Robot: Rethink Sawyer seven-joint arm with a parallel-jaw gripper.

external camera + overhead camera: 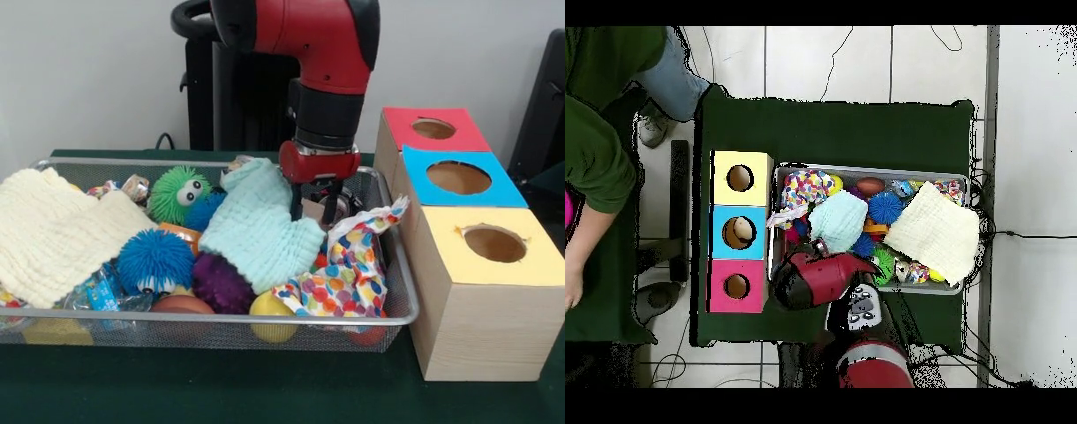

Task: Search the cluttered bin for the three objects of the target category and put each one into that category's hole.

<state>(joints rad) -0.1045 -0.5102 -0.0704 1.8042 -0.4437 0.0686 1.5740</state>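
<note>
The hand (319,207) is reaching into the wire bin (402,291) beside the mint cloth (256,225); its grip is hidden, so I cannot tell.

Table (265,397): covered in dark green cloth. Two items are set directly on it. A wire mesh bin (177,322), rectangular and filled with toys and cloths, is placed lengthwise. A wooden box (477,327) is set just beside one short end of the bin; its top is divided into red, blue and yellow panels, each cut with a round hole.
</note>
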